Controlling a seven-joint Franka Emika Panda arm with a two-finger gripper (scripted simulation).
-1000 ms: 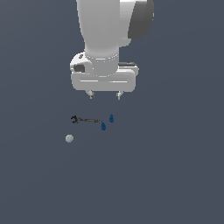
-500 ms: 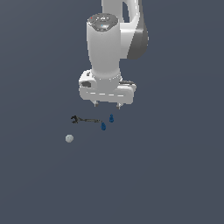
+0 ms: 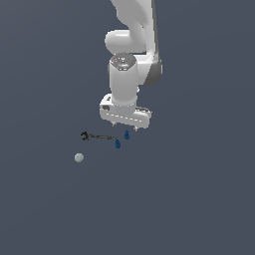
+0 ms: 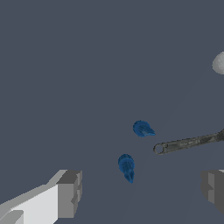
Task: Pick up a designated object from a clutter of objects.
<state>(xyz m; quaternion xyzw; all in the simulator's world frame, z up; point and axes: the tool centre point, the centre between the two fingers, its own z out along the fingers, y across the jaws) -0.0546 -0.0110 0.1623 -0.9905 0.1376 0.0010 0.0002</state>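
The designated object (image 3: 126, 134) is a tiny dark-blue peg with a round bulb on a narrower stem (image 4: 127, 166). It lies in the clutter of objects, just under my gripper (image 3: 125, 127). My gripper (image 4: 141, 192) is open, its fingers (image 4: 70, 192) spread wide on either side of the peg and still above it. A near-identical blue teardrop piece (image 3: 117, 144) lies close by (image 4: 142, 128), off the gripper's line. Beside the two blue pieces is a thin black wrench (image 3: 98, 136), whose ring end (image 4: 158, 149) points toward them.
A pale grey ball (image 3: 78, 158) rests apart from the others, toward the exterior view's left, and shows at the edge of the wrist view (image 4: 219, 63). Everything lies on a flat dark grey floor (image 3: 199, 199).
The arm has come down from high in the exterior view toward the blue pieces. The gripper stays open. The pieces, wrench and ball have not moved.
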